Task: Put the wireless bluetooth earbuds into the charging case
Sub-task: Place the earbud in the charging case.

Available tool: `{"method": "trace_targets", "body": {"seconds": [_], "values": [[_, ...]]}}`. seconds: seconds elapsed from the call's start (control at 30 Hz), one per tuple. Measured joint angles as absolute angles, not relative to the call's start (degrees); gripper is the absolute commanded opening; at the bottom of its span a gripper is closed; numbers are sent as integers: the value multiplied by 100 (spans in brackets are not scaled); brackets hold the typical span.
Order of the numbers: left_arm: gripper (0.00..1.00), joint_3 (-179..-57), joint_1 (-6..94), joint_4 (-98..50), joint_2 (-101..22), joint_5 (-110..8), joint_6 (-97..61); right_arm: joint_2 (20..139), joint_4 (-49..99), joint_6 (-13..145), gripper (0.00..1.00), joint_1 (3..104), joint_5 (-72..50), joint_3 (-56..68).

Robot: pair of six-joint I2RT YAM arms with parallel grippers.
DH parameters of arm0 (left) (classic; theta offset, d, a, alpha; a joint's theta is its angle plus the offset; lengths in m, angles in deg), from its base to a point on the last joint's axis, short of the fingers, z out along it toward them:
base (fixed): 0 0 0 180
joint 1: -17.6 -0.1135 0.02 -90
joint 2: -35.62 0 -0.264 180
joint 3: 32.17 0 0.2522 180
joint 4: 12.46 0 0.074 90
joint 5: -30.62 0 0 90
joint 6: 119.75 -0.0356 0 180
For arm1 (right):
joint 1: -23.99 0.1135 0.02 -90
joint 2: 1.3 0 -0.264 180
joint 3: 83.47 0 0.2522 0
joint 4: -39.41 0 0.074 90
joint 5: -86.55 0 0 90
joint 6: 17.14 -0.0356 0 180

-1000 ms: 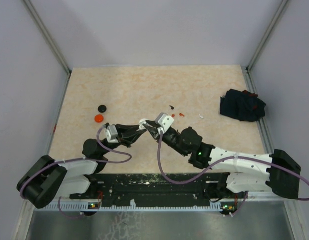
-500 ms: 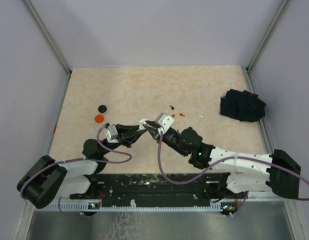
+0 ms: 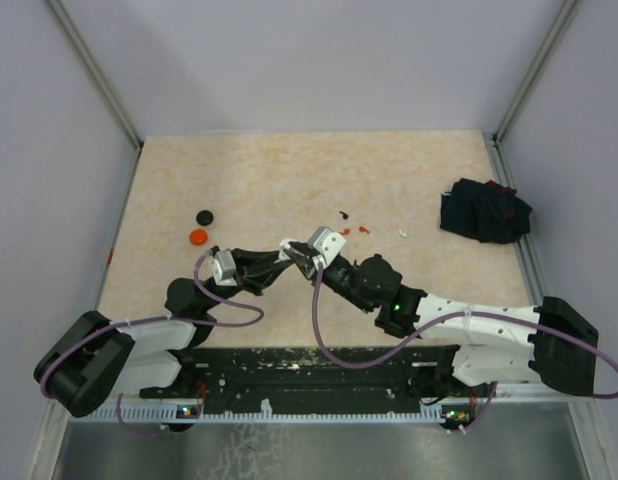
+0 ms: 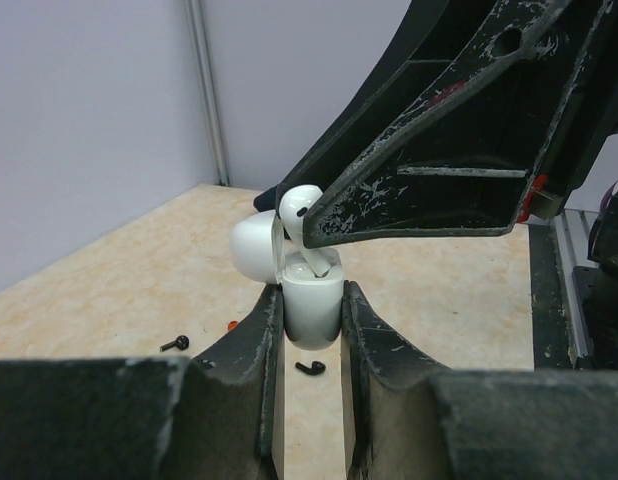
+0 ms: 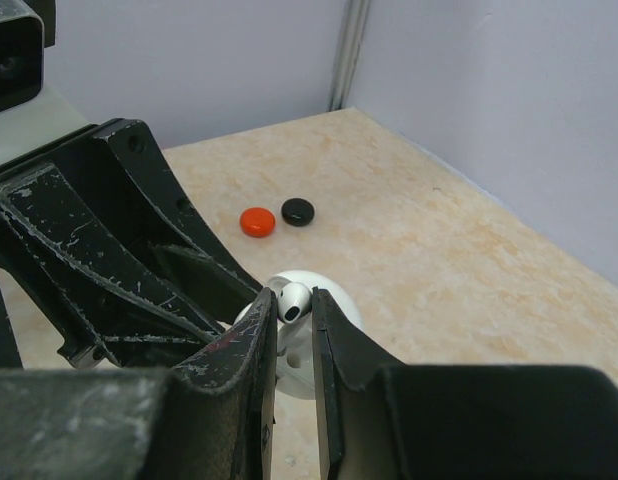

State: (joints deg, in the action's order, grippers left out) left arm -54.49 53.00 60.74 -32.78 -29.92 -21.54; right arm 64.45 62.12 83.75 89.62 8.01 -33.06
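Gripping white charging case [image 4: 311, 308] in narrowed left tool [image 4: 310, 298], lid open, raised off desk [image 3: 289, 180]. Pinching one white earbud [image 5: 294, 298] in nearly shut right tool [image 5: 292, 308], just above case mouth, not yet seated.

Risks, as judged:
- missing the well through slight misalignment
- jamming bud against rim or open lid
- tilting case in left grip under downward push
- dropping bud on early release, then a bounce across desk

Count:
- Case: 1.
- White buds: 2, one held plus loose white bud [image 3: 403, 233].
- Loose black buds [image 4: 174, 343]: 2.
- Red-orange flecks [image 3: 364, 229]: too small to number.
- Discs: 2, red disc [image 5: 257, 221] and black disc [image 5: 298, 211].
- Dark cloth bundle [image 3: 484, 210]: 1.
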Motion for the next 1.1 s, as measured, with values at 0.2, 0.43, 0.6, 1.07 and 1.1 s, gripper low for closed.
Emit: {"method": "trace_targets", "body": {"seconds": [0.2, 0.43, 0.6, 1.07, 1.1], "values": [[0, -5435, 5324, 6074, -3278, -3178, -2089, 6445, 6210, 8377, 15, 8962, 801, -3306], [0, -5352, 5326, 6074, -3223, -3445, -2073, 6445, 6102, 8380, 16, 8962, 788, -3276], [0, -5337, 5324, 6074, -3158, -3534, -2087, 6454, 5943, 8371, 15, 8984, 790, -3149], [0, -5269, 5354, 6063, -2858, -3663, -2703, 6777, 5477, 8039, 11, 9148, 1090, -2565], [0, -5269, 5363, 6061, -2850, -3683, -2729, 6780, 5484, 8008, 10, 9169, 1147, -2565]]}}
